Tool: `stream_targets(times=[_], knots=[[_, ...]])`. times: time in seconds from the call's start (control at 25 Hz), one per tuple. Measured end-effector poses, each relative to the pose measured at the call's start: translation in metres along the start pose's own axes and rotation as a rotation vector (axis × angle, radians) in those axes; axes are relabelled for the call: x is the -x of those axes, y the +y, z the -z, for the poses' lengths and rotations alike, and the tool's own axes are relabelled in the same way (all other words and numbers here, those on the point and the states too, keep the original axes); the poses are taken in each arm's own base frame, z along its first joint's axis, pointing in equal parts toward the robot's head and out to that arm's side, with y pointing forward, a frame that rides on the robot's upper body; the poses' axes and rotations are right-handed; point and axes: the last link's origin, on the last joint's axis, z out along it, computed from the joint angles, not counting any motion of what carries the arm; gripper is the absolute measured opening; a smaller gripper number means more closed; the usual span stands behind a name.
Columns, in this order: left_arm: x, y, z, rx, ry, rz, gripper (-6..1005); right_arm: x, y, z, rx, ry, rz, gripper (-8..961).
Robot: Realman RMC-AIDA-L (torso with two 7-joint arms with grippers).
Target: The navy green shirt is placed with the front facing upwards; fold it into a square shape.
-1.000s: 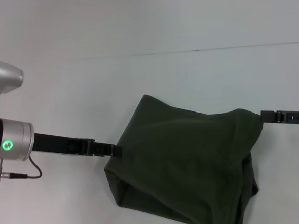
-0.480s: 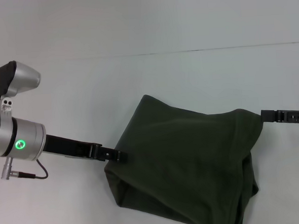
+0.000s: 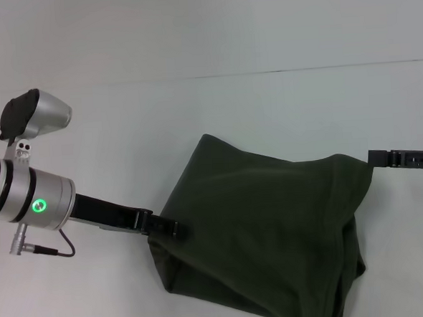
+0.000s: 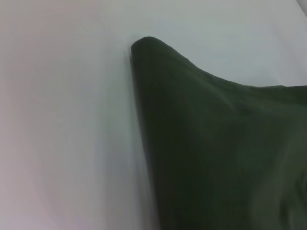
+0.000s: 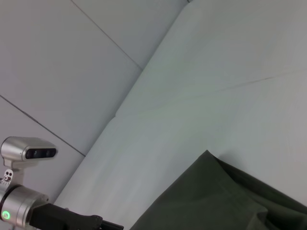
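1. On the white bench (image 3: 194, 116), the shirt (image 3: 266, 234) is lying as a bunched, partly folded heap of plain green cloth, toward the near right of the head view and running off its lower edge.
2. One folded corner is pointing away from the robot; no lettering or collar is showing.
3. The left pincer (image 3: 169, 228) is reaching in from the left, its dark tips touching the shirt's left edge; whether it is gripping cloth or merely pressing against it, I cannot tell.
4. The left arm's silver wrist, with a green light glowing, is hanging above the bench well to the left of the shirt.
5. The right pincer (image 3: 373, 158) is coming in from the right, hovering open well above the bench by the right corner of the shirt, which is lying on the bench, not held.
6. The left wrist view is showing the shirt's (image 4: 216, 158) far corner lying on bare bench.
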Motion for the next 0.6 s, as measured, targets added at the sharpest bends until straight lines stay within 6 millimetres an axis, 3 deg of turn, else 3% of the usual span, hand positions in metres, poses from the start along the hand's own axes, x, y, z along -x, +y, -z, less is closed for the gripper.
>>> stream_targets(times=[0.32,0.52,0.6], knots=[[0.0011,0.0017,-0.0008,0.010,-0.008,0.020,787,0.0012,0.0001,-0.0004,-0.001,-0.003,0.004,808],[0.0019,0.0027,-0.0010,0.016,-0.015,0.019,666,0.0016,0.0002,-0.0005,0.000,-0.004,0.004,808],[0.0020,0.0031,-0.0010,0.017,-0.015,0.018,527,0.0016,0.0002,-0.0005,0.000,-0.004,0.004,808]])
